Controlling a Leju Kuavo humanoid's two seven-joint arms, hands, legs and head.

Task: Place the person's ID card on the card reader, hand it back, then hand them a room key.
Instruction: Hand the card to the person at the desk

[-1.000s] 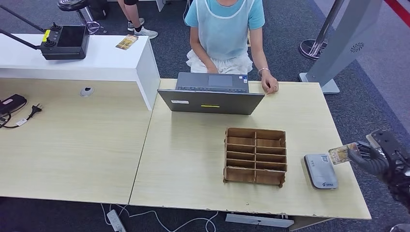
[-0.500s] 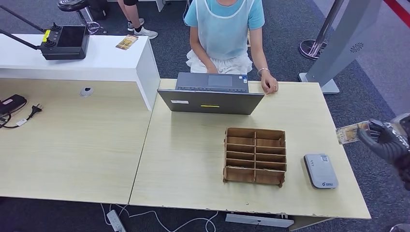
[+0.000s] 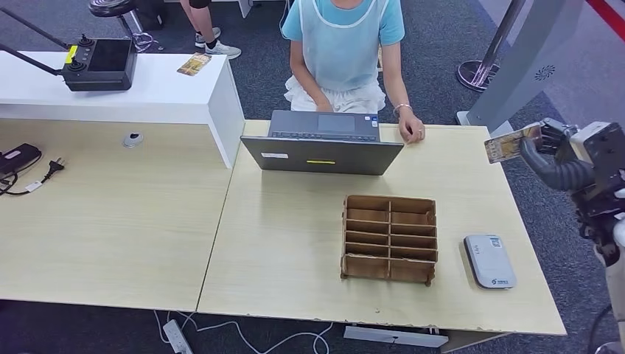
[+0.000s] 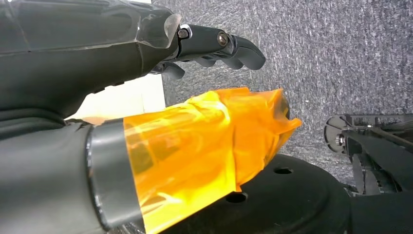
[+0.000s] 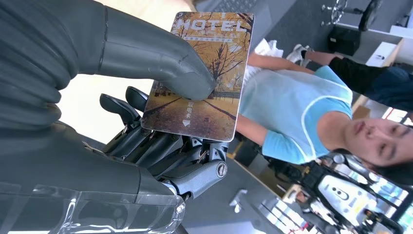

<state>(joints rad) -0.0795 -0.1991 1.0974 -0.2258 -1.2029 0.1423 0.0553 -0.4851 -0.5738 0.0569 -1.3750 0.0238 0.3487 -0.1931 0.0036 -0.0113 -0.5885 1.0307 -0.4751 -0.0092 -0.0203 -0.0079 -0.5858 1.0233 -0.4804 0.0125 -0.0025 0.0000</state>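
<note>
My right hand (image 3: 554, 153) is raised over the table's right edge and pinches a card (image 3: 507, 145) between thumb and fingers. In the right wrist view the card (image 5: 202, 73) shows an autumn tree picture and the word HOTEL, with the thumb (image 5: 160, 56) pressed on its face. The grey card reader (image 3: 489, 260) lies flat near the table's front right, with nothing on it. A person (image 3: 343, 51) in a blue top sits behind the laptop (image 3: 322, 144), one hand (image 3: 411, 131) resting on the table. My left hand (image 4: 146, 73) hangs over the carpet, holding nothing, fingers (image 4: 221, 45) extended.
A wooden slotted organizer (image 3: 389, 237) stands left of the reader. A white counter (image 3: 147, 92) at the back left carries a black controller (image 3: 99, 65) and another card (image 3: 193, 65). A grey stand (image 3: 527, 63) rises behind the table's right corner.
My right hand has lifted the card from beside the card reader, up and farther away along the table's right edge. The person and the table's things have not moved.
</note>
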